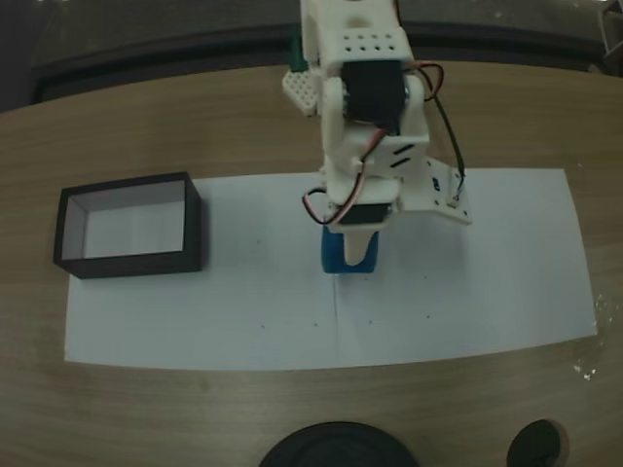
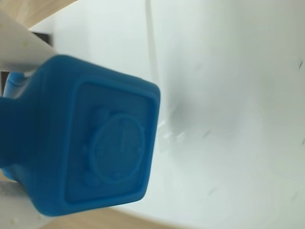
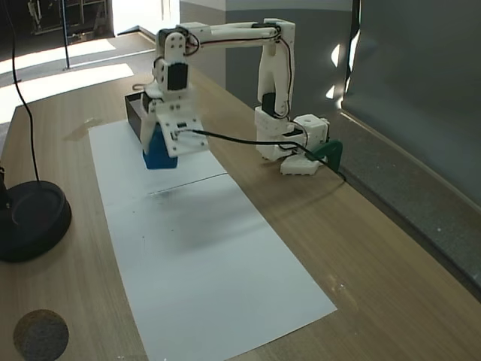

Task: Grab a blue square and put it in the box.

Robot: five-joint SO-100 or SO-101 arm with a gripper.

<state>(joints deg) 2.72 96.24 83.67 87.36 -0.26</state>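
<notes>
Wrist view: blue square (image 2: 90, 143) embossed face; pincer (image 1: 348, 255) seemingly clamped.

In a fixed view from above, the picture is dim and grey, and the edge of the table (image 1: 545, 97) bends, as with a fisheye lens. The wrist view is very bright: the white paper (image 2: 228, 95) is almost washed out, and the blue square (image 2: 95, 143) is close and soft. In a fixed view from the side, daylight falls on the floor (image 3: 68, 68) behind, and a soft shadow lies on the paper.
</notes>
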